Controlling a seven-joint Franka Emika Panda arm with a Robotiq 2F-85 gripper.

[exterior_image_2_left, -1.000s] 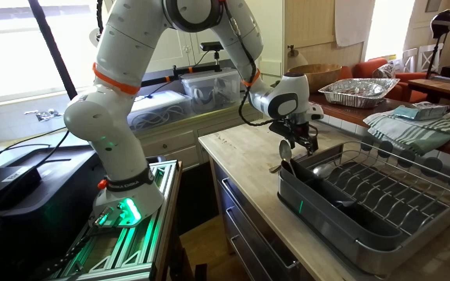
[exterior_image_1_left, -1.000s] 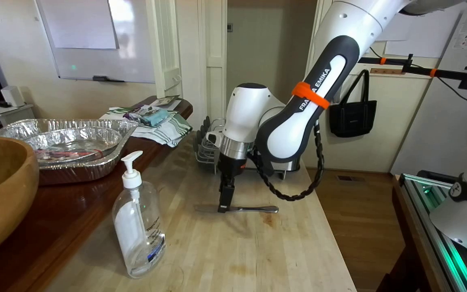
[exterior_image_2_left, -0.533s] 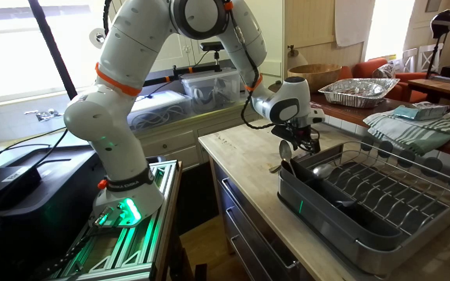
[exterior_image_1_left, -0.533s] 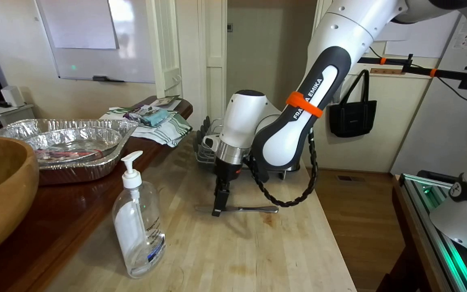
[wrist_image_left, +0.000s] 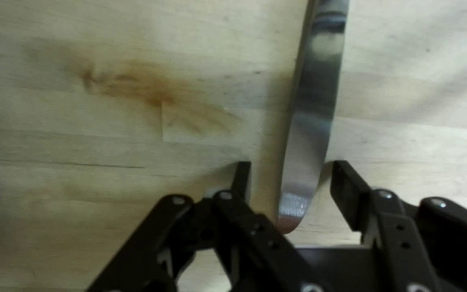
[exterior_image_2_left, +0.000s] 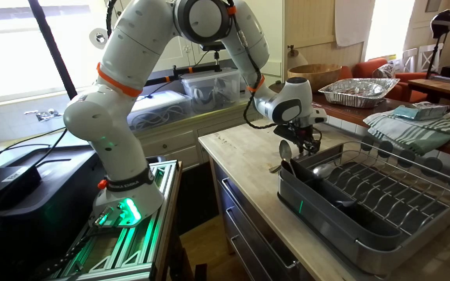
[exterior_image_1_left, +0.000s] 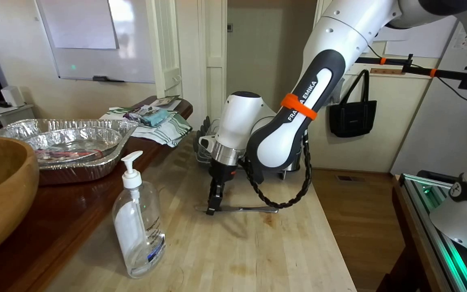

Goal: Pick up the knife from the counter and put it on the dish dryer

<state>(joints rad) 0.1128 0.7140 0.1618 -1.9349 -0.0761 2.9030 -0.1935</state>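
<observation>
The silvery knife [wrist_image_left: 314, 93] lies flat on the pale wooden counter [exterior_image_1_left: 266, 251]. Around its blade end stands my gripper [wrist_image_left: 290, 174], open, one finger on each side. Bare wood shows between the blade and both fingertips [wrist_image_left: 341, 174], so neither touches it in the wrist view. In an exterior view the gripper [exterior_image_1_left: 210, 211] is down at counter height near the blade tip, and the handle runs off to the right. The metal dish dryer [exterior_image_2_left: 424, 238] stands on the same counter beyond the arm; it hides most of the knife in an exterior view.
A pump soap bottle [exterior_image_1_left: 140, 231] stands near the gripper on the counter. Foil trays [exterior_image_1_left: 75, 162], a wooden bowl [exterior_image_1_left: 2, 194] and striped towels [exterior_image_1_left: 164, 127] sit on the darker ledge beside it. A spoon [exterior_image_2_left: 285, 152] sticks up from the dryer's cutlery holder [exterior_image_2_left: 311, 207].
The gripper has slid along the knife towards its blade tip, leftwards in an exterior view. Its jaws have drawn partly together. The knife lies where it was.
</observation>
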